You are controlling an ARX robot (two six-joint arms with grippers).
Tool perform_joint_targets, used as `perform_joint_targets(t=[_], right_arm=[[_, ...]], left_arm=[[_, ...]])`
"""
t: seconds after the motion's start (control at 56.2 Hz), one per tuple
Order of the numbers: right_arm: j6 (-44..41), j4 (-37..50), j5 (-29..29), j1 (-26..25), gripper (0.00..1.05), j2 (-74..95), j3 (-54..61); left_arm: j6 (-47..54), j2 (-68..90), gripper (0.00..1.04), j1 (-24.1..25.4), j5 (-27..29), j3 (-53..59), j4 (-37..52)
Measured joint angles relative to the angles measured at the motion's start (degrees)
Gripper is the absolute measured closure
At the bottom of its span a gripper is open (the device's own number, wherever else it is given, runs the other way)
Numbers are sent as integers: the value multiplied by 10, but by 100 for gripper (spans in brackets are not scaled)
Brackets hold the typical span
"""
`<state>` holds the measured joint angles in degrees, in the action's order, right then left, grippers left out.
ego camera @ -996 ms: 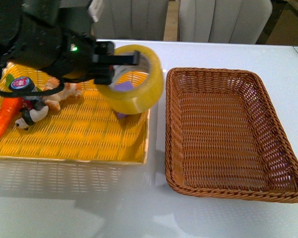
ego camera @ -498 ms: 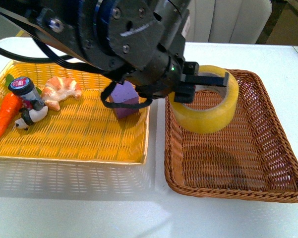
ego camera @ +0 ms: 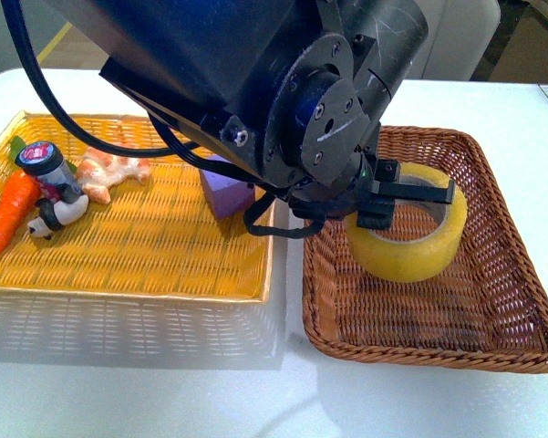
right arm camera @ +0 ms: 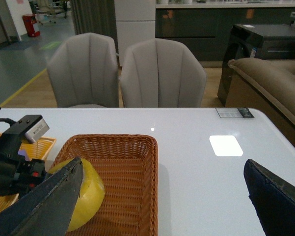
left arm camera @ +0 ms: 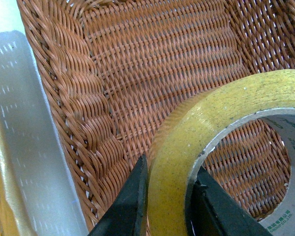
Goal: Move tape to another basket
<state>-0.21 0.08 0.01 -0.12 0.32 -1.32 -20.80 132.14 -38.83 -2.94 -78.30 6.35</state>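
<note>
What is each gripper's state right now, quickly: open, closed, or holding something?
Left gripper: closed on the tape, over the basket.
Right gripper: open, holding nothing.

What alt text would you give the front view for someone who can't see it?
The robot's black left end effector holds a wide roll of yellowish packing tape low inside a dark brown woven wicker basket on a white table. Beside it, a bright yellow woven basket holds an orange carrot and a purple block.

The tape (ego camera: 406, 251) looks glossy translucent plastic, the basket (ego camera: 492, 283) rough brown woven wicker, the table (ego camera: 164, 392) smooth and shiny.
</note>
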Motion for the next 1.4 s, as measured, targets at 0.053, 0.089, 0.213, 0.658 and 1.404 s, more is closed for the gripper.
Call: perform_joint_targets(t=[0.053, 0.089, 0.213, 0.658, 1.404], right_arm=[[0, 0, 0, 0, 9, 0, 0], [0, 0, 0, 0, 9, 0, 0], [0, 0, 0, 0, 9, 0, 0], [0, 0, 0, 0, 9, 0, 0], [0, 0, 0, 0, 9, 0, 0]], left_arm=[[-5, 2, 78, -3, -3, 0, 1], [-10, 2, 73, -3, -9, 0, 3], [-25, 2, 48, -3, -12, 0, 17], [-40, -139, 9, 33, 0, 173, 143], [164, -291, 50, 129, 286, 521, 685]])
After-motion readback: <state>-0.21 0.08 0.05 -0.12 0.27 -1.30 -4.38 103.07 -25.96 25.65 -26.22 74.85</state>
